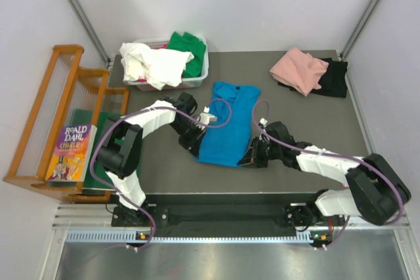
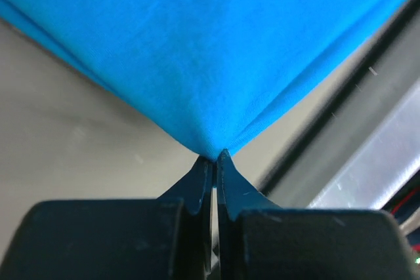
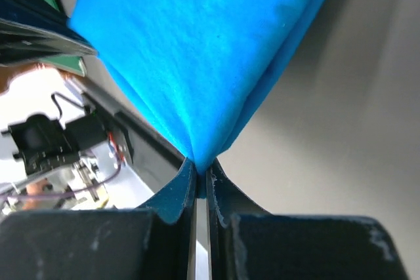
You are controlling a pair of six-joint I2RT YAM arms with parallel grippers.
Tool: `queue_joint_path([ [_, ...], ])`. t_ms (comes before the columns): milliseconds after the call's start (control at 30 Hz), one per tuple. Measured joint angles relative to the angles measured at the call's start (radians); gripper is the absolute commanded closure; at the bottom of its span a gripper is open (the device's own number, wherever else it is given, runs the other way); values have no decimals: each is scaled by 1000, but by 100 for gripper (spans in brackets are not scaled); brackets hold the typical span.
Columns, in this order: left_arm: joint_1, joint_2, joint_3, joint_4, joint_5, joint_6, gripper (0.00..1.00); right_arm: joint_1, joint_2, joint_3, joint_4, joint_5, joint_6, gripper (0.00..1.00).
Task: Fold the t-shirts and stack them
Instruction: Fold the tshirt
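A bright blue t-shirt (image 1: 226,122) lies lengthwise on the grey table, its hem toward the arms. My left gripper (image 1: 194,146) is shut on the hem's left corner; in the left wrist view the blue cloth (image 2: 210,63) runs into the pinched tips of the left gripper (image 2: 215,157). My right gripper (image 1: 251,157) is shut on the hem's right corner, where the blue cloth (image 3: 203,57) gathers into the closed tips of the right gripper (image 3: 202,165). A pink t-shirt (image 1: 298,70) lies on a black one (image 1: 333,78) at the back right. White (image 1: 154,65) and green (image 1: 189,47) t-shirts fill a basket.
The white basket (image 1: 199,80) stands at the back left of the table (image 1: 295,129). A wooden rack (image 1: 59,116) with a book (image 1: 69,152) and a dark green board (image 1: 98,175) sits off the table's left edge. A metal rail (image 1: 216,234) runs along the near side.
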Motion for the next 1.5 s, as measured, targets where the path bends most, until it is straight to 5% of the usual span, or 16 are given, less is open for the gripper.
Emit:
queue_joint_path([
  [500, -10, -208, 100, -350, 123, 196, 100, 191, -404, -126, -113, 75, 162, 100],
  [833, -11, -216, 257, -415, 102, 190, 100, 221, -435, 12, -250, 155, 172, 100],
  [1067, -9, -130, 438, -415, 51, 131, 100, 134, -312, 108, -268, 156, 107, 100],
  [1500, -7, 37, 504, -328, 6, 47, 100, -145, -163, 186, -253, 26, -17, 100],
])
